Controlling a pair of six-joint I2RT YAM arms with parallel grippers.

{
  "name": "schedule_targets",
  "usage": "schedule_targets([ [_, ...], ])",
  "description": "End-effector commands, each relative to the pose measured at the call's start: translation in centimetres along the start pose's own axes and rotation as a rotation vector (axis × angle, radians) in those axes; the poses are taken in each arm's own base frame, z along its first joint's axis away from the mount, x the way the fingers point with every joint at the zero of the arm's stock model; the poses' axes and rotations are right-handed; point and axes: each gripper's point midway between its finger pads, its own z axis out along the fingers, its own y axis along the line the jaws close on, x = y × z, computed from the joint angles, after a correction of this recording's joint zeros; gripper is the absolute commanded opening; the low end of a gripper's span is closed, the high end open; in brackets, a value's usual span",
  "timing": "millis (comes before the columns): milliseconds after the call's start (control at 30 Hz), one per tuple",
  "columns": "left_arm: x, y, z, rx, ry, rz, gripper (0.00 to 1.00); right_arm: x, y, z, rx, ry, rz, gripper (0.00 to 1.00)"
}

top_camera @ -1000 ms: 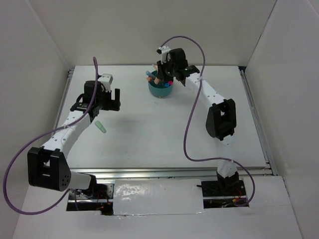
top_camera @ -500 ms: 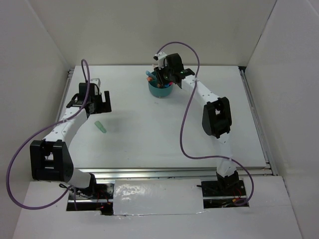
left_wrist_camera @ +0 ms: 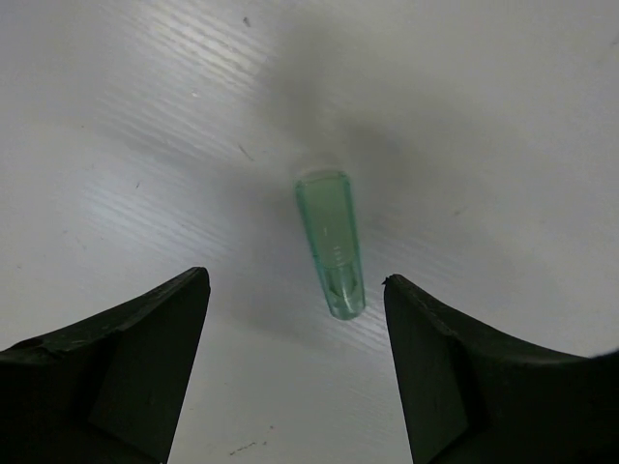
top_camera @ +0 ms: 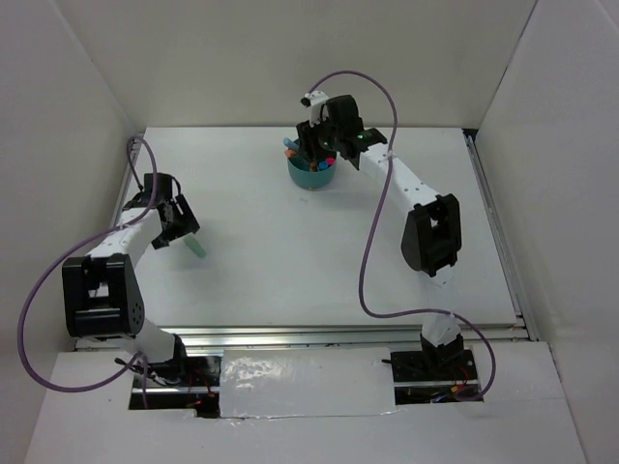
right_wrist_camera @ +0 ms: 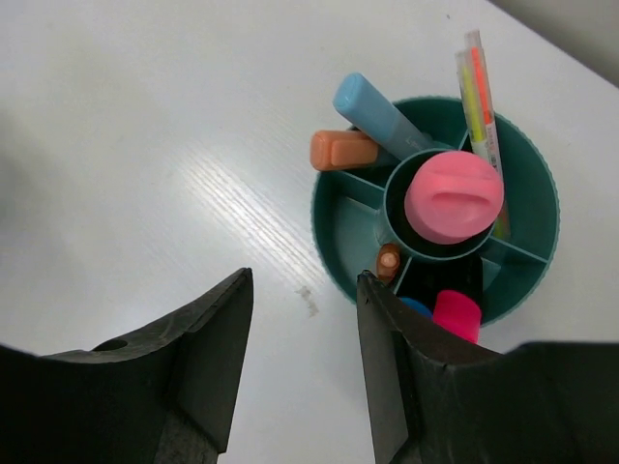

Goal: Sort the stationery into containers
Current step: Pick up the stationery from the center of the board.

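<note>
A mint green stub (left_wrist_camera: 331,243) lies on the white table (top_camera: 290,242), also in the top view (top_camera: 196,247). My left gripper (left_wrist_camera: 295,290) is open and empty just above it, its near end between the jaws; in the top view the gripper (top_camera: 178,224) is at the left. The round teal organizer cup (right_wrist_camera: 340,237) stands at the back (top_camera: 311,172). It holds a pink marker (right_wrist_camera: 453,194) in the centre well, plus blue (right_wrist_camera: 379,114), orange (right_wrist_camera: 340,150) and yellow-orange (right_wrist_camera: 476,82) pens in outer compartments. My right gripper (right_wrist_camera: 305,285) is open and empty, beside the cup's rim.
White walls close in the table at the back and both sides. A metal rail (top_camera: 329,333) runs along the near edge. Purple cables (top_camera: 372,242) loop off both arms.
My left arm has swung left and lowered over the mint green stub. My right gripper has shifted slightly over the cup.
</note>
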Motion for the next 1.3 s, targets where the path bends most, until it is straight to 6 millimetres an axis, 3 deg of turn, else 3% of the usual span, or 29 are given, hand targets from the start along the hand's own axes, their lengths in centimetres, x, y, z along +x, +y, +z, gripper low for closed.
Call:
schedule_targets([
  [0,1.0,0.3,1.4,-0.007,0.081,-0.125,0.84,-6.5,2.8,-5.8,-0.055,-0.155,0.0,0.54],
  [233,0.9,-0.6,3.6,0.003,0.153,-0.173,0.83,-6.0,3.8,-8.7,-0.073,-0.148,0.006,0.54],
  [400,1.3,-0.7,5.2,-0.03,0.203,-0.18,0.8,-4.9,3.4,-9.0,-0.065,-0.123,0.021,0.54],
  [600,2.3,-0.3,6.4,-0.075,0.26,-0.177,0.62,-4.6,3.4,-9.4,-0.064,-0.118,0.036,0.54],
  [800,3.7,-1.0,6.4,-0.053,0.32,-0.194,0.45,-3.6,5.3,-10.2,-0.149,-0.131,0.086,0.55],
  [900,3.1,-2.9,5.3,0.066,0.314,-0.243,0.28,-3.1,6.8,-10.1,-0.221,-0.136,0.122,0.56],
  [933,2.9,-5.0,4.3,0.195,0.345,-0.273,0.14,-3.2,7.4,-10.3,-0.257,-0.134,0.132,0.57],
  [967,3.2,-5.9,3.8,0.249,0.359,-0.317,0.08,-3.1,7.9,-10.3,-0.281,-0.126,0.167,0.57],
  [1000,1.2,-6.9,2.7,0.332,0.293,-0.345,0.03,-3.2,8.2,-10.1,-0.3,-0.124,0.182,0.57],
  [1033,0.4,-7.9,1.8,0.387,0.272,-0.369,0.0,-3.2,8.6,-10.1,-0.326,-0.121,0.194,0.57],
  [1167,-3.0,-11.5,-2.4,0.59,0.23,-0.496,0.0,-3.3,11.4,-10.5,-0.46,-0.102,0.245,0.62],
  [1267,-5.5,-12.9,-4.6,0.664,0.215,-0.59,0.0,-3.3,13.2,-10.3,-0.504,-0.093,0.242,0.71],
])
